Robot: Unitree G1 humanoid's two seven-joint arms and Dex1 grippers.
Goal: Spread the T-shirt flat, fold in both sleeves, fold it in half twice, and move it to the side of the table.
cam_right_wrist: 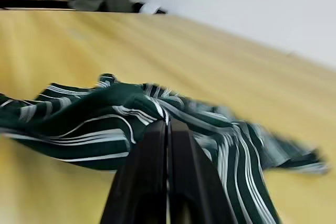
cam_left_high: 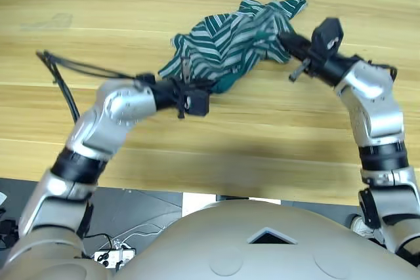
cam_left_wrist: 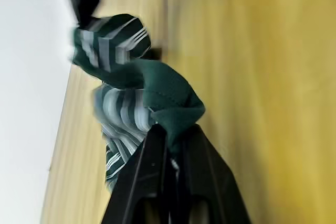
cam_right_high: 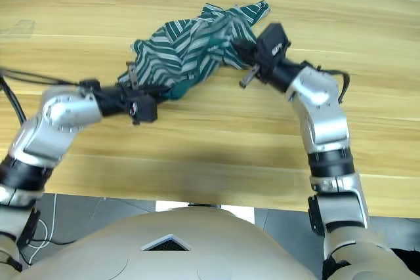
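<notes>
A dark green T-shirt with white stripes [cam_left_high: 230,44] lies bunched in a heap on the wooden table [cam_left_high: 131,4], slightly lifted between my two arms. My left gripper [cam_left_high: 211,83] is shut on the shirt's near lower edge, a fold of plain green cloth [cam_left_wrist: 170,103] pinched between its black fingers [cam_left_wrist: 152,166]. At the heap's right side my right gripper [cam_left_high: 283,36] is shut on the striped fabric [cam_right_wrist: 105,124], its fingers [cam_right_wrist: 155,171] pressed together on a fold. A sleeve tip [cam_left_high: 295,3] sticks out toward the far right.
Bare wooden tabletop surrounds the heap on all sides [cam_right_high: 197,155]. The table's near edge [cam_left_high: 197,191] runs just in front of me, with dark floor and cables [cam_left_high: 118,247] below it. A black cable [cam_left_high: 65,67] trails from my left arm.
</notes>
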